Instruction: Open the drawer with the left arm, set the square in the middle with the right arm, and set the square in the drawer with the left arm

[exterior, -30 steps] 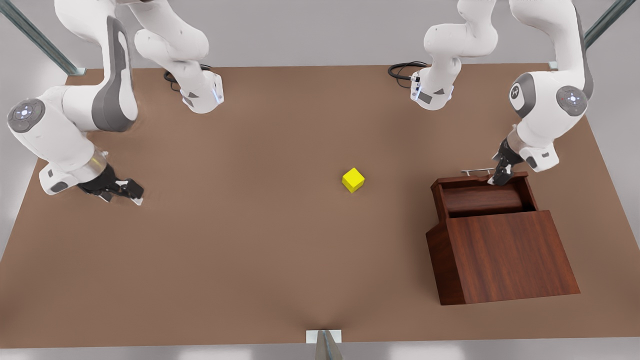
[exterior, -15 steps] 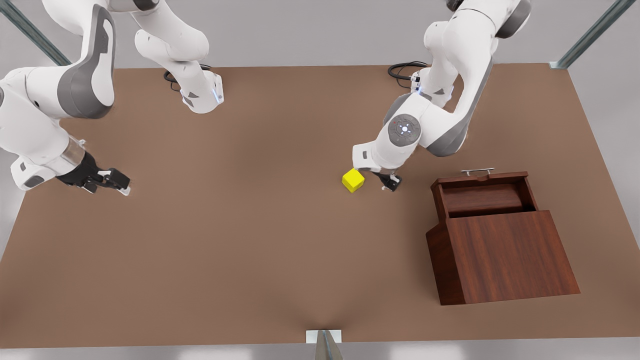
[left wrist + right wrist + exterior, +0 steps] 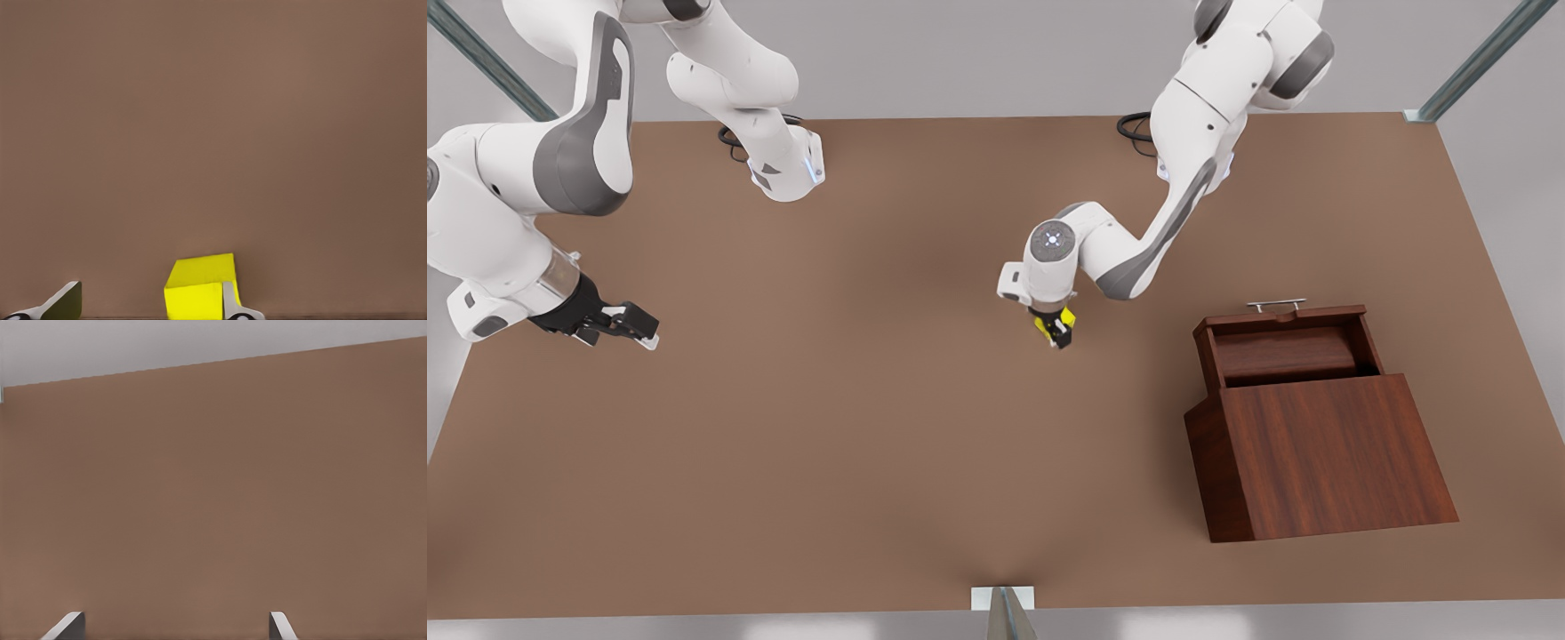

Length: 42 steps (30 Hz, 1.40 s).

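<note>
Nearest the front camera, the wooden cabinet [image 3: 1325, 453] stands on the front view's right of the table [image 3: 871, 462], its slanted top facing the viewer. Its drawer [image 3: 1285, 347] is pulled out on the far side, long axis running across the view, with the silver handle [image 3: 1276, 305] on its far edge pointing toward the arm bases.

Farther back, near the table's centre, the square [image 3: 1060, 320] sits on the middle [image 3: 925, 356], turned so one corner points toward the camera. The left gripper [image 3: 1056, 331] is down over it with the fingers spread. In the left wrist view one fingertip [image 3: 230, 303] lies against the cube's side while the other [image 3: 63, 303] stands well apart from it.

At the front view's left, the right gripper [image 3: 624, 327] hangs over bare table with its fingers apart; that arm waits.
</note>
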Tool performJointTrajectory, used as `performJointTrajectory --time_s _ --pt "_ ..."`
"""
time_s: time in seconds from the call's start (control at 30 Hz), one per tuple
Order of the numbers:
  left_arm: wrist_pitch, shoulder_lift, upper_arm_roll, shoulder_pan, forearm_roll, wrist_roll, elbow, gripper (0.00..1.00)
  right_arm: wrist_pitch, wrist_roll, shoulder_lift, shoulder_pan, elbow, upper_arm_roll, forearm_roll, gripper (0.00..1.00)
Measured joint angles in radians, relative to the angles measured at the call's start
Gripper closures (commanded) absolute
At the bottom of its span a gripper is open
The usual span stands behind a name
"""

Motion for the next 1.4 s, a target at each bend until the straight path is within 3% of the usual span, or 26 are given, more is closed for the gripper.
performJointTrajectory --time_s 0.37,0.83,1.03,1.2,1.4 --pt "0.186 -0.053 0.012 -0.001 0.007 -0.044 -0.22 0.0 0.006 0.0 0.011 0.013 0.001 0.003 0.003 0.0" --pt "0.242 0.037 0.039 -0.003 0.007 -0.06 -0.222 0.0 -0.002 -0.004 0.02 0.037 0.0 0.002 0.0 0.0" --pt "0.243 0.039 0.04 -0.003 0.007 -0.06 -0.223 0.19 0.0 -0.005 0.023 0.042 0.016 -0.001 -0.016 0.0" --pt "0.244 0.051 0.041 -0.005 0.007 -0.061 -0.22 0.21 -0.067 -0.014 0.004 0.027 0.056 -0.059 -0.017 0.0" --pt "0.243 0.05 0.044 -0.004 0.007 -0.061 -0.22 0.27 -0.051 -0.011 0.03 0.034 0.057 -0.058 -0.041 0.0"
